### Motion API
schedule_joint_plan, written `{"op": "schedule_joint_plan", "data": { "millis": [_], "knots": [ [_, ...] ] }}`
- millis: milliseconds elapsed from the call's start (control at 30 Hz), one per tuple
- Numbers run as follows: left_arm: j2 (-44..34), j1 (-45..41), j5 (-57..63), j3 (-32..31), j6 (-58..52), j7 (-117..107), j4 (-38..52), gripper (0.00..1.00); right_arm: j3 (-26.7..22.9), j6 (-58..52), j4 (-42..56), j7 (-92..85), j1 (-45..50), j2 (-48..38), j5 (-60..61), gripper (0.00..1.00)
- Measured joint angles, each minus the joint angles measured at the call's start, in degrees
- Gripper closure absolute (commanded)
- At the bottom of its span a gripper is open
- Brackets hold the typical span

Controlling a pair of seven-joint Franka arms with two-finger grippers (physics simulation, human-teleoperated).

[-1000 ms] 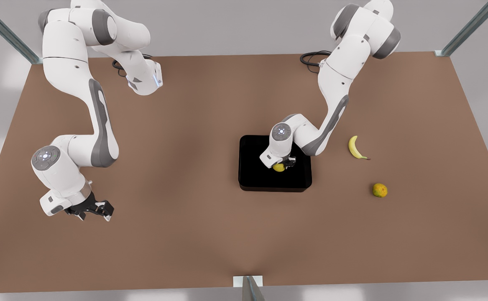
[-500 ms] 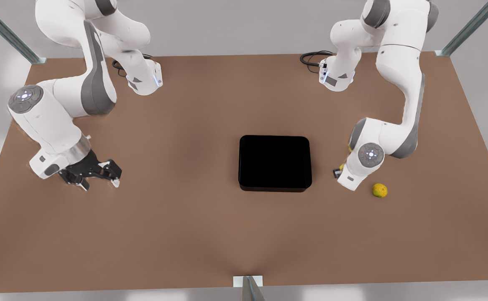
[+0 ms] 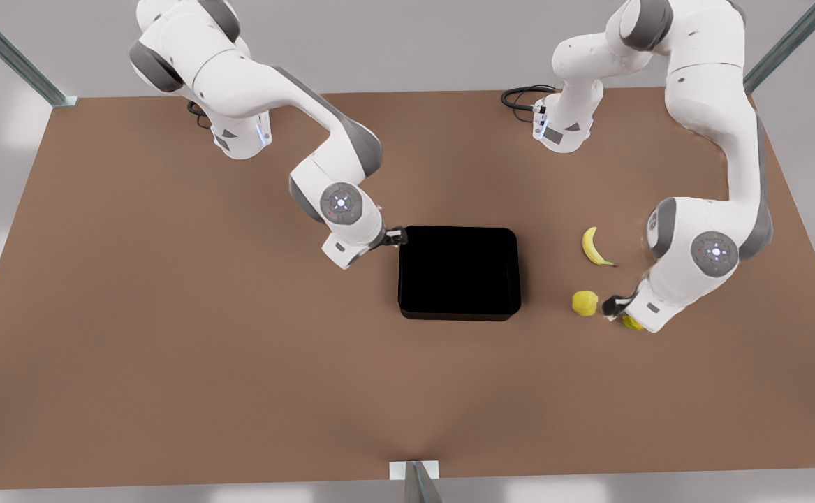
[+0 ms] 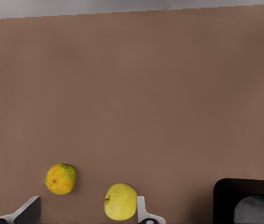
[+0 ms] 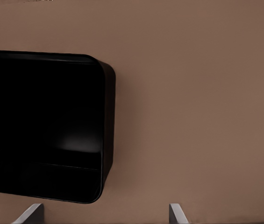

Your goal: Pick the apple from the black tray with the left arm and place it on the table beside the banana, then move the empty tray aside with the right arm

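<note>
The apple is lying on the tabletop near the banana. The left tool is hovering just beside it, fingers spread and empty. The right tool, likewise spread and empty, is sitting at the black tray corner.

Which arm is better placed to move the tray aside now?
The right: its open pincer sits at the empty black tray corner. The left pincer, open, is beside the released apple near the banana.

Two Franka arms, simulated render
Glossy white shells, grey joint bands, round lit wrist caps, black cables coiled at bases.
</note>
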Motion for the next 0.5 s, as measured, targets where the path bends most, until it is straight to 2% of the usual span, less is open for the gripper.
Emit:
{"op": "schedule_joint_plan", "data": {
  "millis": [67, 167, 333, 500],
  "knots": [
    [-4.6, 0.4, -3.0, 1.1, -7.5, 0.9, 7.1, 0.0, 0.2, 2.6, 0.0, 5.3, 0.0, 2.4, -0.2, 0.0],
    [-4.9, 0.7, -5.2, 3.2, -13.8, 2.0, 8.9, 0.0, 0.3, 5.7, 0.0, 12.3, 0.0, 4.1, -0.5, 0.0],
    [-1.2, 2.6, -6.2, 3.5, -15.9, 3.6, 9.7, 0.0, 2.1, 9.1, 0.3, 21.7, 0.6, 5.2, -1.0, 0.0],
    [-0.2, 4.1, -6.5, 3.6, -16.1, 5.2, 9.7, 0.0, 3.6, 12.0, 0.1, 28.3, 1.4, 9.0, -7.4, 0.0]
  ]
}}
